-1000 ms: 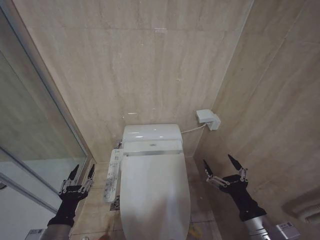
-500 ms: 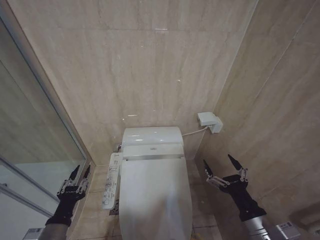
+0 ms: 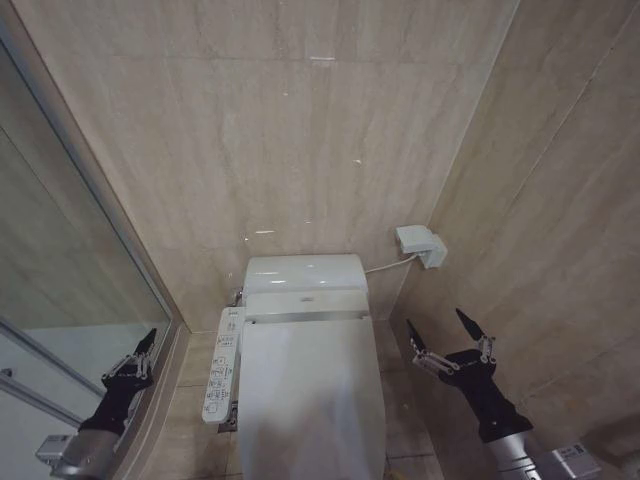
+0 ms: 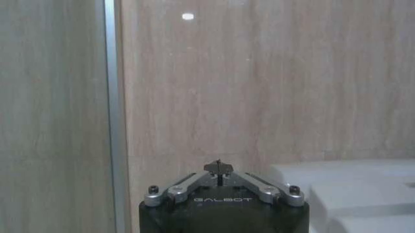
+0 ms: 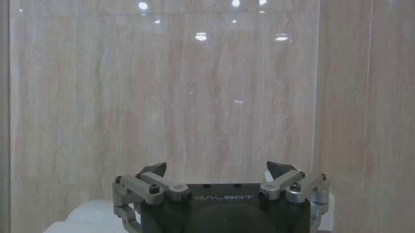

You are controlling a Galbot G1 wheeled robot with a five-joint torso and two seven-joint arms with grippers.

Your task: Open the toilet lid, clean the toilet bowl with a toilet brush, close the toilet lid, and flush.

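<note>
1. The toilet lid (image 3: pixel 312 385) is down, lying flat over the toilet bowl, so the bowl's inside is hidden.
2. Behind the toilet lid, against the beige tiled wall (image 3: pixel 300 130), sits the white tank section (image 3: pixel 304 273), with a grey band across where the lid's rear edge meets it.
3. A white control panel (image 3: pixel 221 366) with rows of small buttons runs along the toilet lid's left side, just beside it.
4. The left gripper (image 3: pixel 140 357) hangs well to the left of the toilet lid, close to the metal-framed glass partition (image 3: pixel 70 260), touching nothing.
5. In the left wrist view the left gripper (image 4: pixel 219 166) has its fingertips drawn together at one point, with nothing between them; a corner of the white tank section (image 4: pixel 350 187) shows beyond it.
6. The right gripper (image 3: pixel 442 333) is held to the right of the toilet lid, apart from it, in front of the side wall (image 3: pixel 560 230).
7. Its two dark pointed fingers (image 3: pixel 469 324) are spread wide and empty; the right wrist view shows the right gripper (image 5: pixel 218 171) spread the same way, facing the tiled wall.
8. A small white box (image 3: pixel 419 244) is fixed on the wall above and to the right of the toilet lid, with a thin cable (image 3: pixel 383 263) running from it toward the tank.
</note>
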